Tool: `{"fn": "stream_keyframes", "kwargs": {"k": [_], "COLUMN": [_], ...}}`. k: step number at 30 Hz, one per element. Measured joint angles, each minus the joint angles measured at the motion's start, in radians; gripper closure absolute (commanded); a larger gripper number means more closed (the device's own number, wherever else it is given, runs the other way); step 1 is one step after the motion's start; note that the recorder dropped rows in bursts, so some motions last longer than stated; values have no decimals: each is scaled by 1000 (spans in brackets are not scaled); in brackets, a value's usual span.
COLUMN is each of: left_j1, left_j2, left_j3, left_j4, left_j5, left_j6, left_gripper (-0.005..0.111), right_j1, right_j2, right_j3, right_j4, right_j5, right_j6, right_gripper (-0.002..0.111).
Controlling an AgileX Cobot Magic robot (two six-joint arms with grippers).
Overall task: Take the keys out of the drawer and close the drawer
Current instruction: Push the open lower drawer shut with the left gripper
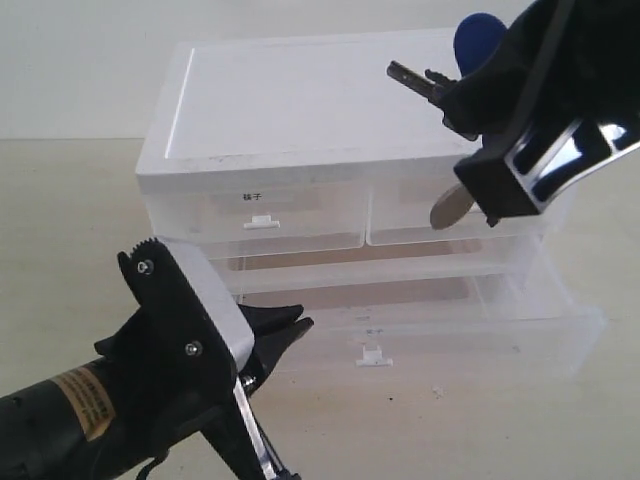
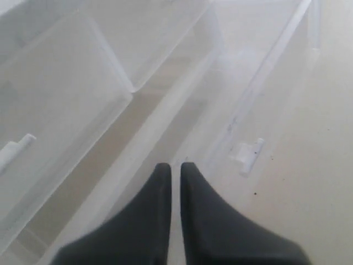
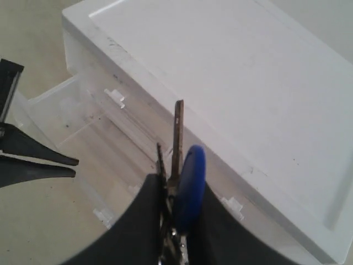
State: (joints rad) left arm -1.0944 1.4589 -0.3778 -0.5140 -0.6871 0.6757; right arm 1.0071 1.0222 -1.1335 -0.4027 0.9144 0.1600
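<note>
My right gripper (image 1: 447,92) is shut on the keys (image 1: 405,73), held in the air above the right part of the white-topped unit (image 1: 300,100). The round blue fob (image 1: 478,40) sticks up beside the fingers, and a round, flat brownish piece dangles below. In the right wrist view the fob (image 3: 190,182) and a key blade (image 3: 178,127) are pinched between the fingers. The wide translucent drawer (image 1: 450,330) stands pulled out, its white tab handle (image 1: 372,355) facing front. My left gripper (image 1: 290,328) is shut and empty, low at the drawer's front left corner; its tips (image 2: 175,165) hover near the handle (image 2: 248,156).
Two half-width labelled drawers (image 1: 260,220) sit shut in the top tier above the open one. The unit stands on a beige table (image 1: 70,200). The left gripper also shows in the right wrist view (image 3: 55,165), beside the open drawer (image 3: 71,110).
</note>
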Motion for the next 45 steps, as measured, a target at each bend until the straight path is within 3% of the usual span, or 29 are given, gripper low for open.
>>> {"fn": "stream_keyframes", "kwargs": {"k": [7, 11, 19, 34, 45], "left_j1": [-94, -103, -23, 150, 191], "left_j2": [-2, 36, 222, 237, 241], "left_j3": [-2, -6, -113, -191, -228], "left_j4": [138, 159, 159, 172, 174], "left_j5": [54, 56, 52, 52, 52], "left_j6": [-42, -44, -46, -35, -35], "left_gripper": [102, 102, 102, 102, 102], "right_j1": [0, 0, 0, 0, 0], "right_j2": [-2, -2, -2, -2, -2], "right_j3": [0, 0, 0, 0, 0], "right_j4": [9, 20, 22, 29, 29], "right_j5": [9, 13, 13, 13, 14], "right_j6": [-2, -2, -4, -6, -6], "right_gripper": [109, 109, 109, 109, 109]}}
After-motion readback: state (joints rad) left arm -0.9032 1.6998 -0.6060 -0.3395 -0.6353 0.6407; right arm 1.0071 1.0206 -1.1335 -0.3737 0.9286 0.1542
